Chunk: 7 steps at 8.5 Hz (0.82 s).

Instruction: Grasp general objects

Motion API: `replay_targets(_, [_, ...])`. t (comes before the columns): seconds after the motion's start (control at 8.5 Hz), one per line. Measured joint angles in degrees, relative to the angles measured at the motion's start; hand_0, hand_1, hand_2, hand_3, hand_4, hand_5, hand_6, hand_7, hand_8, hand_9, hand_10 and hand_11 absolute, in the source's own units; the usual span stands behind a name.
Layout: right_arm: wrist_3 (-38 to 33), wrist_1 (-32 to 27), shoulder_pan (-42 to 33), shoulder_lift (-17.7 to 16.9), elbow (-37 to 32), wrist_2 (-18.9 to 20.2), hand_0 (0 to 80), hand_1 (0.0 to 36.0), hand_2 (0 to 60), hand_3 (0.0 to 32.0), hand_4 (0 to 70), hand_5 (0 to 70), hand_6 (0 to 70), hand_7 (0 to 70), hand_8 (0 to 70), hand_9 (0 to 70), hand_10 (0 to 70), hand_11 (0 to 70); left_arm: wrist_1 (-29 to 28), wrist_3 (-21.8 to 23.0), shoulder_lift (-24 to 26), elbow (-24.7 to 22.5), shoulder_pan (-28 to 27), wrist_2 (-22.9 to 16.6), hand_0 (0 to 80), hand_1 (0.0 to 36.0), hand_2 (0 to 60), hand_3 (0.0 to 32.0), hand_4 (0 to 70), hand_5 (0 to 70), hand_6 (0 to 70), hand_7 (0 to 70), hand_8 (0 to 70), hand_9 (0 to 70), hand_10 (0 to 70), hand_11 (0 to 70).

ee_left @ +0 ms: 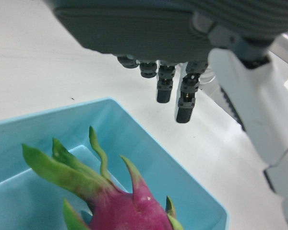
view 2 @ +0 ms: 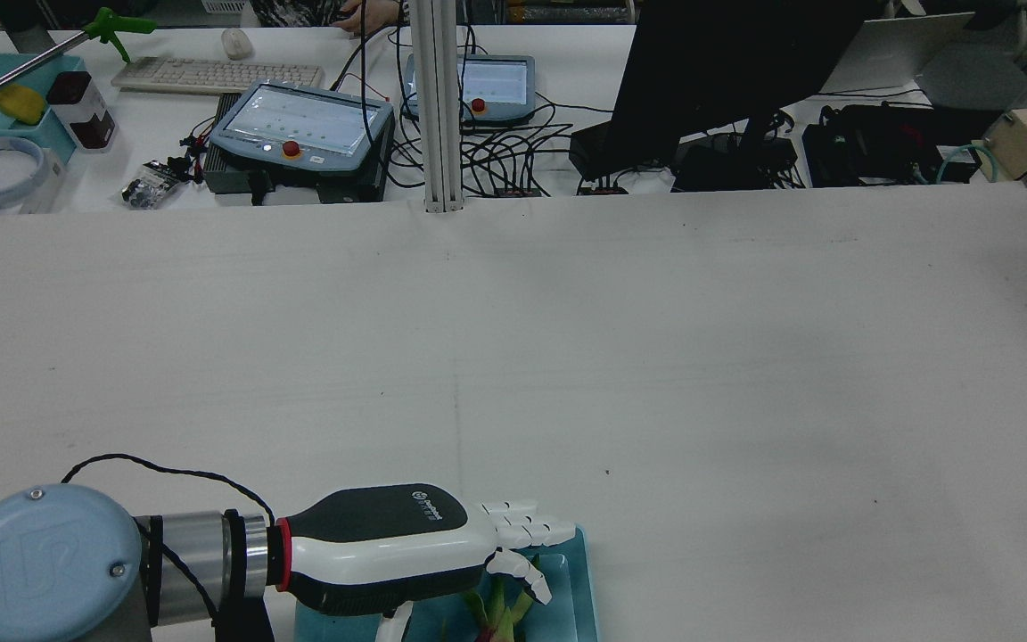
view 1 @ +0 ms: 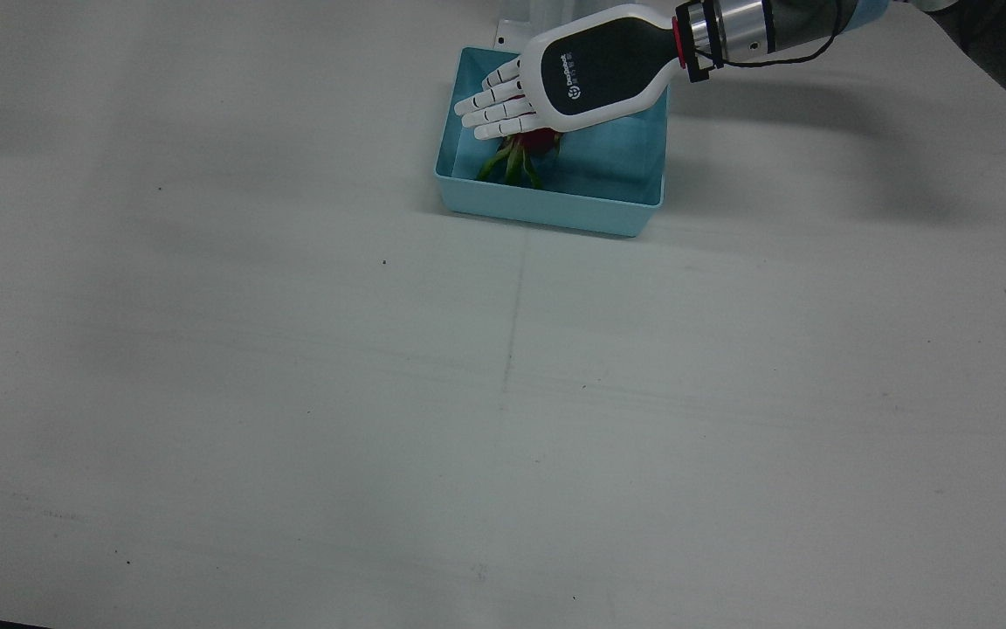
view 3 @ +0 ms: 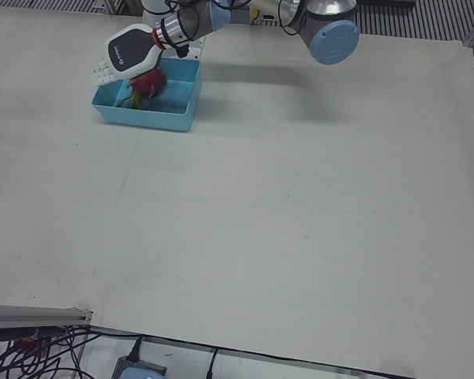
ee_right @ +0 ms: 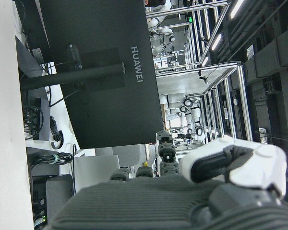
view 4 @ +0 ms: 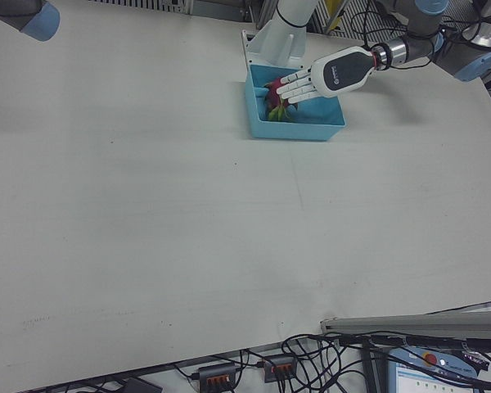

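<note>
A pink dragon fruit [view 1: 538, 144] with green leafy scales lies in a light-blue bin [view 1: 555, 205] at the robot's edge of the table. My left hand [view 1: 573, 74] hovers just above it, palm down, fingers partly curled and close together, holding nothing. The left hand view shows the fruit [ee_left: 125, 208] below the palm, with the fingertips [ee_left: 182, 96] out past the bin wall [ee_left: 182, 191]. In the rear view the picture's bottom edge cuts off most of the fruit [view 2: 496, 615]. My right hand [ee_right: 182, 191] appears only in its own view, fingers apart and empty, facing a dark monitor.
The bin [view 3: 154, 118] stands close to the left arm's pedestal [view 4: 278, 41]. The white table [view 1: 503, 393] stretches wide in front of it. The right arm's blue elbow [view 4: 29, 16] sits at the far corner. Beyond the table are a monitor [view 2: 727, 80], teach pendants and cables.
</note>
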<state>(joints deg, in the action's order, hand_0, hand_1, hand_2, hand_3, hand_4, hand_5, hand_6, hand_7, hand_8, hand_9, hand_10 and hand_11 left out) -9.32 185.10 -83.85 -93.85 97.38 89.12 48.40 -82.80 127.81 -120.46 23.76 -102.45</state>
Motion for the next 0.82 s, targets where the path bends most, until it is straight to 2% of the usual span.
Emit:
replay_targets(0.12, [0.00, 0.00, -0.03, -0.01, -0.01, 0.00, 0.0, 0.0, 0.0, 0.0, 0.0, 0.0, 0.0, 0.0, 0.0, 0.0, 0.0, 0.0, -0.01, 1.28, 0.00, -0.12, 1.56, -1.22, 49.0, 26.4, 58.6, 0.0, 15.8, 23.7, 9.0, 11.4, 9.2, 5.4, 3.4, 6.7])
replay_targets(0.24, [0.03, 0.00, -0.03, -0.01, -0.04, 0.00, 0.0, 0.0, 0.0, 0.0, 0.0, 0.0, 0.0, 0.0, 0.0, 0.0, 0.0, 0.0, -0.70, 3.22, 0.09, 0.01, 4.10, -2.68, 49.1, 26.7, 60.0, 0.0, 18.3, 24.7, 12.5, 17.2, 11.9, 9.5, 4.2, 7.8])
replay_targets(0.35, [0.06, 0.00, -0.02, -0.02, -0.07, 0.00, 0.0, 0.0, 0.0, 0.0, 0.0, 0.0, 0.0, 0.0, 0.0, 0.0, 0.0, 0.0, -2.42, 6.09, 0.13, 0.38, 8.58, -3.86, 50.4, 28.7, 60.0, 0.0, 20.1, 26.0, 15.6, 22.1, 14.0, 12.8, 6.0, 10.7])
replay_targets(0.47, [0.08, 0.00, -0.01, -0.02, -0.07, 0.00, 0.0, 0.0, 0.0, 0.0, 0.0, 0.0, 0.0, 0.0, 0.0, 0.0, 0.0, 0.0, -5.12, 8.91, 0.09, 1.50, 14.04, -5.03, 53.6, 32.0, 60.0, 0.0, 22.8, 26.2, 21.1, 28.0, 18.0, 18.2, 11.5, 18.9])
replay_targets(0.59, [0.08, 0.00, -0.01, -0.02, -0.08, 0.00, 0.0, 0.0, 0.0, 0.0, 0.0, 0.0, 0.0, 0.0, 0.0, 0.0, 0.0, 0.0, -10.47, 12.39, -0.10, 5.00, 20.40, -6.71, 56.6, 34.6, 60.0, 0.0, 24.2, 28.6, 26.0, 32.8, 21.6, 22.7, 14.4, 23.4])
replay_targets(0.71, [0.09, 0.00, 0.00, -0.01, -0.05, 0.00, 0.0, 0.0, 0.0, 0.0, 0.0, 0.0, 0.0, 0.0, 0.0, 0.0, 0.0, 0.0, -15.40, 15.36, -0.26, 9.22, 26.01, -7.80, 58.4, 35.8, 60.0, 0.0, 25.1, 31.1, 29.4, 36.4, 24.5, 26.2, 15.9, 25.7])
replay_targets(0.82, [0.09, 0.00, 0.00, -0.02, -0.03, 0.00, 0.0, 0.0, 0.0, 0.0, 0.0, 0.0, 0.0, 0.0, 0.0, 0.0, 0.0, 0.0, -18.29, 17.00, -0.32, 12.37, 30.95, -8.10, 61.6, 36.0, 60.0, 0.0, 26.3, 36.5, 33.3, 39.6, 27.3, 29.0, 15.9, 26.0])
